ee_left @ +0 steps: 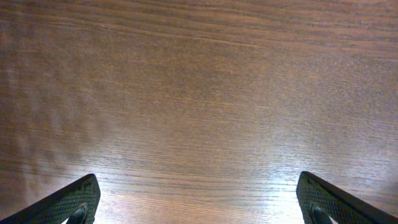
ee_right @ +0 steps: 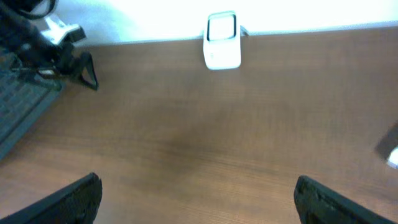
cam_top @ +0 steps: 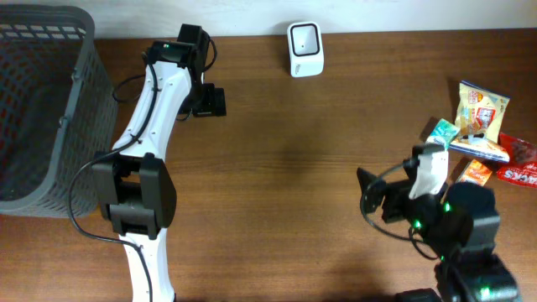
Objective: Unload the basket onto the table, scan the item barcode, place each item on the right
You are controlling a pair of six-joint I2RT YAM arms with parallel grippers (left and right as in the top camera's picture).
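Observation:
The white barcode scanner (cam_top: 304,49) stands at the table's far edge, and it also shows at the top of the right wrist view as the scanner (ee_right: 222,40). Several snack packets lie at the right: a yellow and white packet (cam_top: 481,106), a teal one (cam_top: 441,131), an orange one (cam_top: 476,172) and a red one (cam_top: 520,164). No barcode can be made out. My right gripper (cam_top: 366,191) (ee_right: 198,199) is open and empty, left of the packets and facing the scanner. My left gripper (cam_top: 220,101) (ee_left: 198,200) is open over bare wood, left of the scanner.
A dark grey mesh basket (cam_top: 50,126) fills the far left, and its corner, the basket (ee_right: 15,115), shows in the right wrist view. The left arm (cam_top: 147,126) runs from the front edge to the back. A packet's edge (ee_right: 390,149) peeks in at the right.

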